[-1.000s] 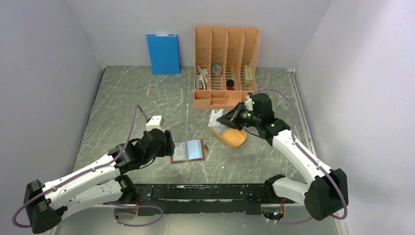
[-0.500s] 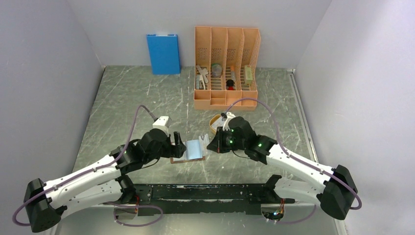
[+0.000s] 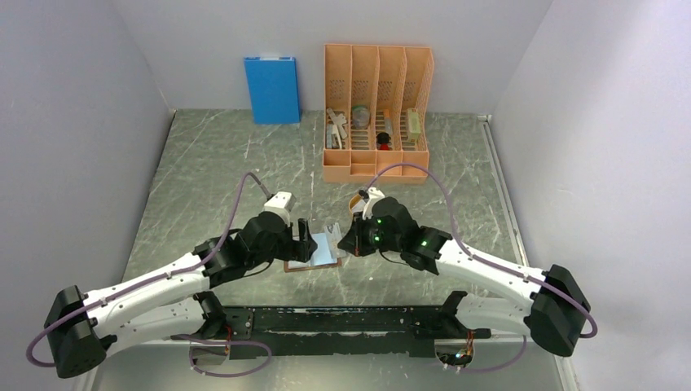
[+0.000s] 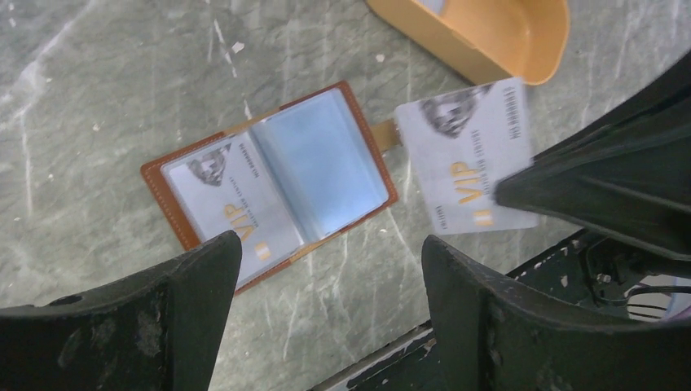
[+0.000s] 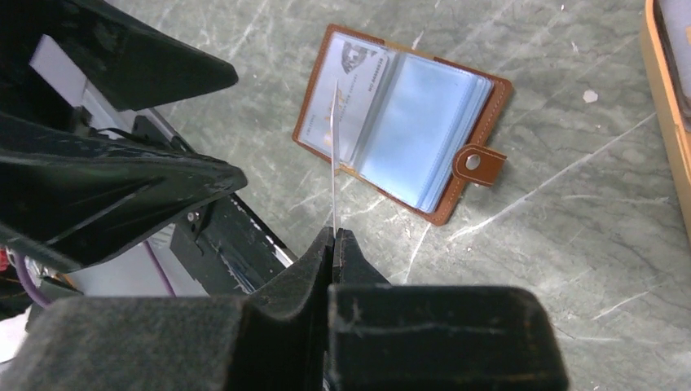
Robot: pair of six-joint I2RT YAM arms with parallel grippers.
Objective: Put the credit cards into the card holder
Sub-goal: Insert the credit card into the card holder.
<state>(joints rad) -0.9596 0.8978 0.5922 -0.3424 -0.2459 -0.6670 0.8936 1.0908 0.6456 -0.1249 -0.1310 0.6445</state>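
Brown leather card holder point(image 4: 269, 183) lies open and flat on the grey-green marbled table point(image 4: 98, 73), left of centre in the left wrist view. Its snap tab point(image 5: 477, 163) juts from the side toward the orange tray point(image 4: 521, 32), which sits at the upper right of that frame. First credit card point(image 4: 232, 204), silvery with gold VIP lettering, sits in the holder's left sleeve; the sleeve beside it is plain bluish-grey. Second credit card point(image 4: 464, 155) is pinched along one edge by the right gripper point(image 5: 334, 236), jaws clamped tight on it. In the right wrist view it stands edge-on, a thin pale line rising over the holder's left page. In the left wrist view it shows face-on, right of centre, beside the tab; contact with the holder cannot be told. Left gripper point(image 4: 330, 252) is released, fingers spread wide with nothing between them, over the holder's near edge at frame bottom. Top view: tall orange organizer point(image 3: 376, 114) and blue box point(image 3: 271, 90) at upper centre.
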